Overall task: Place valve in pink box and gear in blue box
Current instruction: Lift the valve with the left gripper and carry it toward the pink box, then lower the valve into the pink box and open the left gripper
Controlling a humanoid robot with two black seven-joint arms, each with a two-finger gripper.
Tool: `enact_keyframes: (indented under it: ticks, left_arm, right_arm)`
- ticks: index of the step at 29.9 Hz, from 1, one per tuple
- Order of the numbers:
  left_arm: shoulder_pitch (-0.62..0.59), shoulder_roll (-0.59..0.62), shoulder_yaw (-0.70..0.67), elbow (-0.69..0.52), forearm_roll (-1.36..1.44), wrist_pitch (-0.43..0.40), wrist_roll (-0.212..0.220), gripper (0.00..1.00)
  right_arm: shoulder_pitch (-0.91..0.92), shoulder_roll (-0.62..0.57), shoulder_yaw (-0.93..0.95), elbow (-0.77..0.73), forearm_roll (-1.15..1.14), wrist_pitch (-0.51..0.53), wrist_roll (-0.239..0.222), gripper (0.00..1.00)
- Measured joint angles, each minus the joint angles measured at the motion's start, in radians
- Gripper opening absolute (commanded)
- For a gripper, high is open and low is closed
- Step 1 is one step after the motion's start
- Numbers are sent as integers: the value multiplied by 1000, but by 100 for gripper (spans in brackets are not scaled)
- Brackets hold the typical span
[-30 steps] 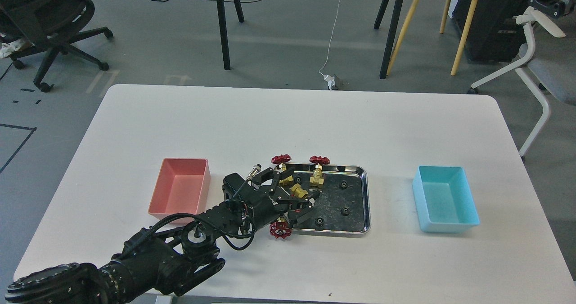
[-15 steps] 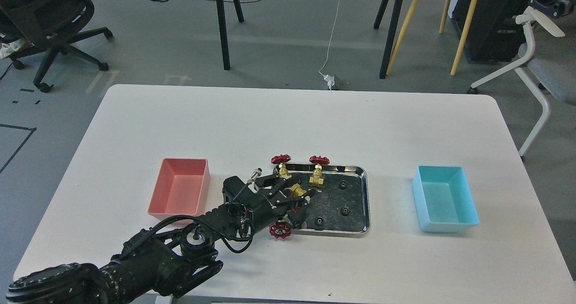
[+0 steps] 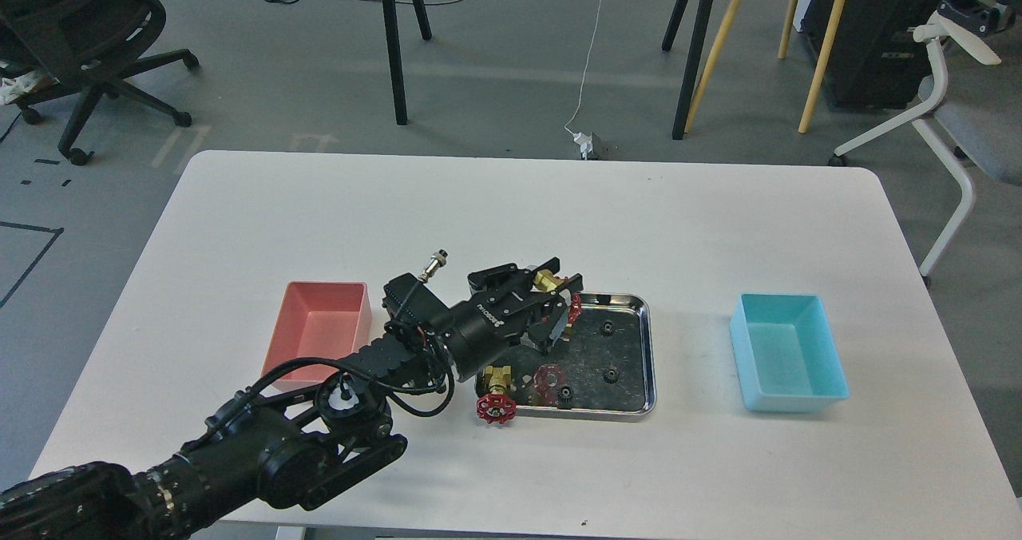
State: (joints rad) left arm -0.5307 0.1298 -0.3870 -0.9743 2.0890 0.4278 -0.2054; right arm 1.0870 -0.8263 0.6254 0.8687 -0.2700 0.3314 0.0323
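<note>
My left gripper (image 3: pixel 552 299) is raised above the left part of the steel tray (image 3: pixel 650 356) and is shut on a valve (image 3: pixel 547 279); its brass body shows between the fingers and its red handwheel hangs at the right. Another valve (image 3: pixel 493 400) lies at the tray's front left corner. Any other valves are hidden behind my gripper. Small black gears (image 3: pixel 607 329) lie on the tray, one (image 3: pixel 611 376) near the middle. The pink box (image 3: pixel 319 340) stands left of the tray, partly behind my arm. The blue box (image 3: pixel 786 352) stands to the right. My right gripper is at the top right corner of the view.
The white table (image 3: pixel 511 212) carries the tray and both boxes. On the floor beyond it stand chairs, stand legs and cables.
My left gripper closed on a valve in the tray and lifted it up and to the right. The valve at the front left corner now shows its brass body.
</note>
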Motion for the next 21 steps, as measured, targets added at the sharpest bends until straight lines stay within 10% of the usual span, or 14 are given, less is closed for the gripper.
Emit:
enact_keyframes:
  ticks: [10, 21]
  left_arm:
    - [104, 378, -65, -191, -11, -6, 31, 17]
    - [243, 532, -167, -279, -11, -7, 31, 18]
  right_arm:
    - [68, 1, 0, -29, -17, 0, -6, 99]
    - [171, 36, 14, -52, -45, -13, -7, 99]
